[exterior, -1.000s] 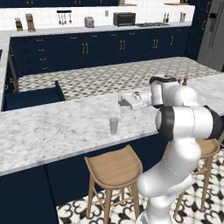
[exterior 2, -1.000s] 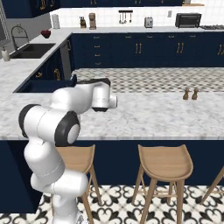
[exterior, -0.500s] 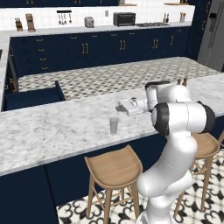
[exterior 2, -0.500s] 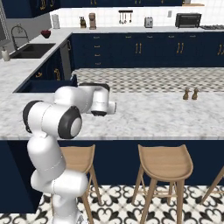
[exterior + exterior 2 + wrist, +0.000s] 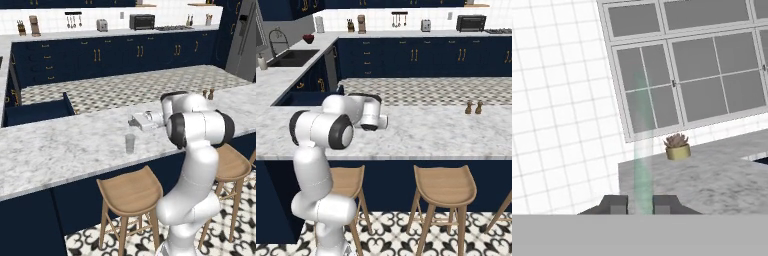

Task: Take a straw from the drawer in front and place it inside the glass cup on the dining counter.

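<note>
Holding the straw [image 5: 643, 150] between closed jaws, my gripper [image 5: 641, 204] reaches out level over the dining counter [image 5: 55, 145]; in the hand view the straw rises from the tips, so its long axis points roughly upward, I judge; the glass cup [image 5: 130, 143] stands upright just nearer me, slightly left and below the hand; tipping the straw vertical comes next.

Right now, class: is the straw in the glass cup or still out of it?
Out. In the hand view the straw rises between the shut claw tips; the glass cup stands apart on the dining counter.
</note>
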{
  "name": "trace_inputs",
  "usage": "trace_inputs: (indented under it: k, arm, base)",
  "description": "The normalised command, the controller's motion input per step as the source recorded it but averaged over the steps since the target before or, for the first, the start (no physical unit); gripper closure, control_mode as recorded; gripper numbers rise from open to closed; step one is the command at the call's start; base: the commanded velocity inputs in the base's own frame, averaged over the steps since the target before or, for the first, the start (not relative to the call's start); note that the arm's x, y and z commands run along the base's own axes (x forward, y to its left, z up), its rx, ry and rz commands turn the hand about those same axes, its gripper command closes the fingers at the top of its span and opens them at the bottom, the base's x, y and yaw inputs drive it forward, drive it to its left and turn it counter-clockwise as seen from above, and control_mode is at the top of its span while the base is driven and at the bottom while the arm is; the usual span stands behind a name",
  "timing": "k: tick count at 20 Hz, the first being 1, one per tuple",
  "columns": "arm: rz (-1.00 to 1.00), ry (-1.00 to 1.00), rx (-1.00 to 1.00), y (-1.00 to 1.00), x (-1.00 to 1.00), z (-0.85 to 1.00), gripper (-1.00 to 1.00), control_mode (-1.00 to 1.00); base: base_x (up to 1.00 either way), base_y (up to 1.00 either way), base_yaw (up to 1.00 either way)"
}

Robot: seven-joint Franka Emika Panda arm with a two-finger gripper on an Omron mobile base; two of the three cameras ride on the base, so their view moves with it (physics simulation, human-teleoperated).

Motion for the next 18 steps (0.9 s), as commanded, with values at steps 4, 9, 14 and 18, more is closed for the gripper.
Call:
trace_inputs:
  k: [4,9,14,18]
  arm:
    - [0.0,-0.04,0.0,0.0,0.33,-0.03,1.0,-1.0]
    - [0.02,-0.08,0.0,-0.01,0.14,-0.08,1.0,-1.0]
    - [0.02,-0.06,0.0,0.0,0.02,-0.21,1.0,-1.0]
    - [0.02,-0.03,0.0,0.0,0.0,-0.26,1.0,-1.0]
  base:
    - [0.0,0.0,0.0]
    - [0.0,0.0,0.0]
    - [0.0,0.0,0.0]
    - [0.0,0.0,0.0]
